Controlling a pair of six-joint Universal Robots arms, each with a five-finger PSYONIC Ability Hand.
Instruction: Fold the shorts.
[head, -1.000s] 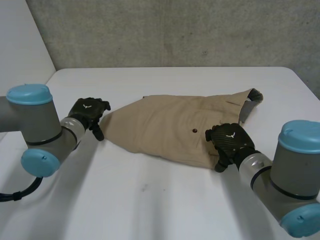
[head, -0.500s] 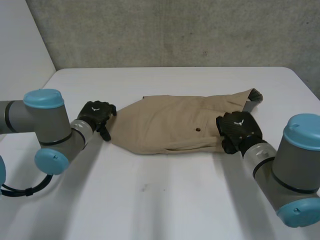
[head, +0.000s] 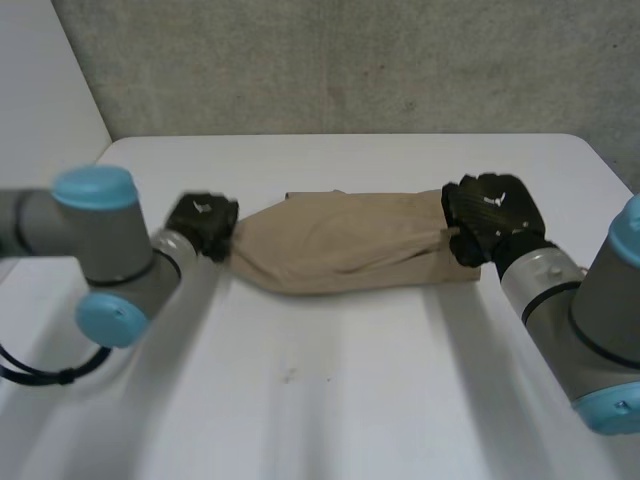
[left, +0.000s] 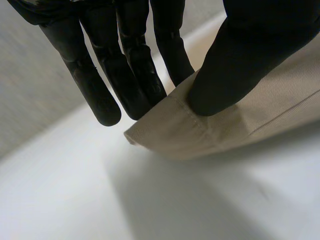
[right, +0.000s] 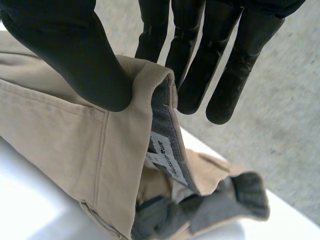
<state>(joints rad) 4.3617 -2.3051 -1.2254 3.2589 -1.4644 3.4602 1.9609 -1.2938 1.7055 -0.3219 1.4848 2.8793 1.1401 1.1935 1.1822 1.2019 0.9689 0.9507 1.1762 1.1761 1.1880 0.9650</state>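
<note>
Tan shorts (head: 345, 243) lie folded lengthwise on the white table (head: 330, 390), stretched between my two hands. My left hand (head: 203, 224) pinches the leg hem (left: 200, 130) between thumb and straight fingers at the shorts' left end. My right hand (head: 490, 215) pinches the waistband (right: 150, 100) at the right end, thumb on the outside and fingers behind the grey lining. A white label (right: 165, 157) shows inside the waistband, which hangs open below the grip.
A grey concrete wall (head: 350, 60) runs behind the table's far edge. The table's left corner (head: 110, 145) lies behind my left arm (head: 95, 250). My right arm (head: 580, 310) reaches in from the near right.
Both hands have closed on the shorts' ends and my right hand has lifted its end. The shorts now form a narrower band, with the button and open waistband flap hidden.
</note>
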